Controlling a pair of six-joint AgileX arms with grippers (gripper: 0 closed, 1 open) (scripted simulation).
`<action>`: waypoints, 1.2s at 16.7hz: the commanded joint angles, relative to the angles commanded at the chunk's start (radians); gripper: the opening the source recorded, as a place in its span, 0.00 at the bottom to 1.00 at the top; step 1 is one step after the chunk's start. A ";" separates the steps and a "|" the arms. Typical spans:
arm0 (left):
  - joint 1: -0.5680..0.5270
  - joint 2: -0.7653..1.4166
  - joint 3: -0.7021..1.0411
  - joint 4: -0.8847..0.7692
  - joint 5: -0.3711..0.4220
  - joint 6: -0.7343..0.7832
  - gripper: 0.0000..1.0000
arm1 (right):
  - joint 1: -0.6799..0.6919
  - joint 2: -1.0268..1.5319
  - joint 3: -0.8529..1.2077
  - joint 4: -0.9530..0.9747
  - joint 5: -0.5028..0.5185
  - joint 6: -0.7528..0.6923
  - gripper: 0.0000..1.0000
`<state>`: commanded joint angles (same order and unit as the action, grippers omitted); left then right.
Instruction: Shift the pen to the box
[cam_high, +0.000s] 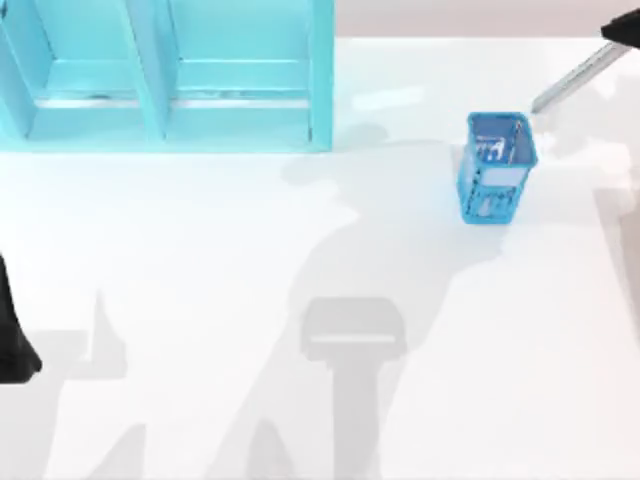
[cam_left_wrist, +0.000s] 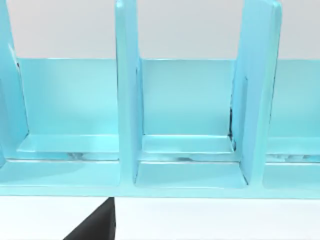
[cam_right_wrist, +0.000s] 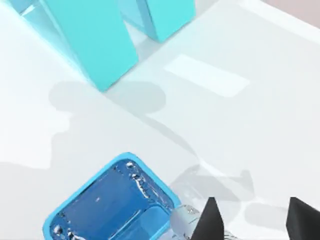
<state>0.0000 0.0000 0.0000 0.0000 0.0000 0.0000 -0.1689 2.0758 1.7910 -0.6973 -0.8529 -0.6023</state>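
The pen (cam_high: 575, 75) hangs tilted above the table's far right corner, its silver shaft sloping down toward the box (cam_high: 495, 165), a small blue mesh basket standing upright. The pen's black upper part runs off the top view's right edge. My right gripper (cam_right_wrist: 252, 202) hovers just above and beside the box (cam_right_wrist: 112, 205), shut on the pen. The pen's silver end (cam_right_wrist: 182, 222) pokes out beside one black fingertip (cam_right_wrist: 210, 220), close to the box's rim. My left arm (cam_high: 14, 345) is parked at the table's left edge.
A tall turquoise shelf (cam_high: 165, 75) with upright dividers stands along the back left, and its compartments (cam_left_wrist: 187, 130) face the left wrist camera. The white tabletop (cam_high: 300, 300) stretches open between the shelf, the box and the front edge.
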 joint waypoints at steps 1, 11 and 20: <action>0.000 0.000 0.000 0.000 0.000 0.000 1.00 | -0.018 -0.009 0.022 -0.037 -0.012 -0.017 0.00; 0.000 0.000 0.000 0.000 0.000 0.000 1.00 | -0.062 -0.090 -0.001 -0.123 0.041 -0.047 0.00; 0.000 0.000 0.000 0.000 0.000 0.000 1.00 | -0.253 -0.635 -0.326 -0.366 0.513 -0.078 0.00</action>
<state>0.0000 0.0000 0.0000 0.0000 0.0000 0.0000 -0.4223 1.4406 1.4647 -1.0632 -0.3400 -0.6801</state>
